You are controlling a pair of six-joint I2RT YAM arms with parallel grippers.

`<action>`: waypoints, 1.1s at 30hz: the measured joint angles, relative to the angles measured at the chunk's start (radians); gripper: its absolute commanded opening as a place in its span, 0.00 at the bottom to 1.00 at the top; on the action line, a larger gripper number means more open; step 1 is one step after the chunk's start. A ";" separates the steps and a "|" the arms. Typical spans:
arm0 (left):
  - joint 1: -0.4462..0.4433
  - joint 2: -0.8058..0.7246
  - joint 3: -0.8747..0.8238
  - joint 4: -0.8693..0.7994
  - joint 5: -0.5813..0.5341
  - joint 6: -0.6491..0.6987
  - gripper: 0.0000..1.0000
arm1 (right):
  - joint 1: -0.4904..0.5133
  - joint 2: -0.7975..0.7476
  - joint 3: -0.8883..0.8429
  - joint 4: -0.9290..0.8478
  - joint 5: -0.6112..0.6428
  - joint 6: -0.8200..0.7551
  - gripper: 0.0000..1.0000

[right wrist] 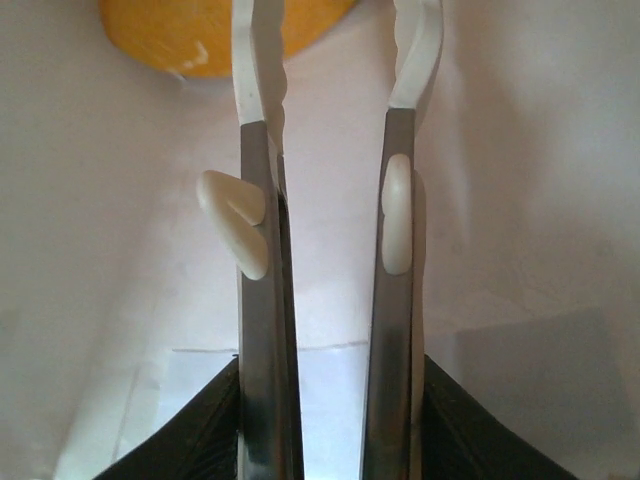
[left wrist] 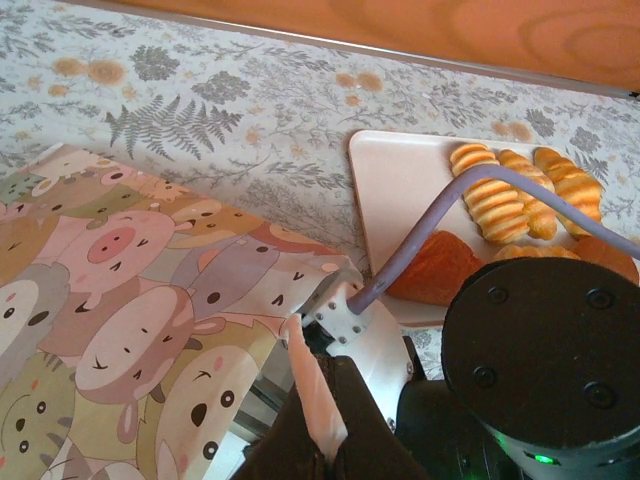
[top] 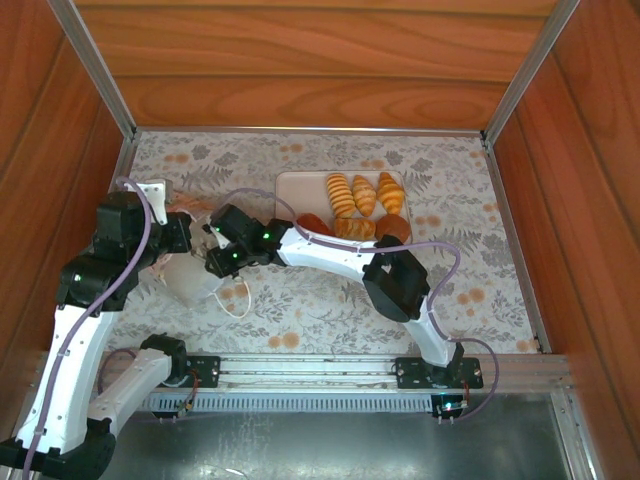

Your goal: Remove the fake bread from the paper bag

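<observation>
A small white paper bag (top: 192, 282), its outer side printed with cartoon pigs and other animal faces in pink, tan and grey, lay tipped on the floral-patterned table (top: 330, 310). One white cord handle (top: 240, 300) looped out beside its mouth.

The left gripper (left wrist: 322, 405) was clenched on the bag's rim, a strip of paper pinched between its dark fingers. The right gripper (top: 216, 262) reached into the bag's mouth. Seen from its wrist camera, its jaws stood apart with only the white bag wall between them, grasping nothing.

One piece of fake bread (right wrist: 215, 35), smooth, rounded and golden-orange, lay inside the bag just past the fingertips. It sat off toward the finger (right wrist: 262, 200) on the view's left, not between the two.

Well apart from those jaws, outside the bag and beyond the right arm's wrist, a pale rectangular tray (top: 290, 185) held more pastries. Three ridged golden croissants (top: 362, 195) lay side by side. Nearer the arms were a fourth croissant, a reddish-brown triangular piece (top: 312, 222) and a brown bun (top: 394, 228).
</observation>
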 measured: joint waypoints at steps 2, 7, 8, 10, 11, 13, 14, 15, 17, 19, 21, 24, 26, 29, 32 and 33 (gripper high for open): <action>0.000 0.000 0.000 0.000 0.004 0.000 0.00 | -0.003 0.000 0.000 0.011 -0.015 0.004 0.45; 0.000 0.000 0.000 0.000 0.013 -0.003 0.00 | -0.008 0.008 0.020 0.040 -0.083 0.031 0.47; 0.000 0.000 0.000 0.000 0.015 -0.004 0.00 | -0.008 0.014 0.030 0.048 -0.098 0.039 0.49; 0.000 0.000 0.000 0.000 0.018 -0.005 0.00 | -0.008 0.026 0.043 0.065 -0.122 0.054 0.50; 0.000 0.000 0.000 0.000 0.020 -0.006 0.00 | -0.008 0.033 0.050 0.070 -0.132 0.065 0.50; 0.000 0.000 0.000 0.000 0.023 -0.007 0.00 | -0.008 0.050 0.067 0.071 -0.146 0.082 0.51; 0.000 0.000 0.000 0.000 0.023 -0.008 0.00 | -0.009 0.061 0.077 0.071 -0.153 0.092 0.52; 0.000 0.000 0.000 0.000 0.024 -0.008 0.00 | -0.010 0.072 0.087 0.072 -0.157 0.103 0.52; 0.000 0.001 0.000 0.000 0.027 -0.011 0.00 | -0.010 0.096 0.106 0.071 -0.167 0.123 0.53; 0.000 0.001 0.000 0.000 0.031 -0.014 0.00 | -0.011 0.113 0.114 0.071 -0.177 0.143 0.54; 0.000 0.001 0.000 0.000 0.032 -0.016 0.00 | -0.014 0.125 0.122 0.063 -0.183 0.161 0.55; 0.000 0.002 0.000 0.001 0.034 -0.018 0.00 | -0.016 0.153 0.171 0.053 -0.185 0.181 0.56; 0.000 0.004 0.000 0.001 0.034 -0.018 0.00 | -0.016 0.171 0.204 0.043 -0.189 0.189 0.56; 0.000 0.005 0.000 0.000 0.034 -0.018 0.00 | -0.016 0.192 0.241 0.028 -0.204 0.204 0.53; 0.000 0.004 0.000 0.000 0.034 -0.018 0.00 | -0.016 0.200 0.253 0.022 -0.213 0.212 0.46; 0.000 0.004 0.000 0.001 0.033 -0.018 0.00 | -0.015 0.200 0.253 0.019 -0.215 0.214 0.43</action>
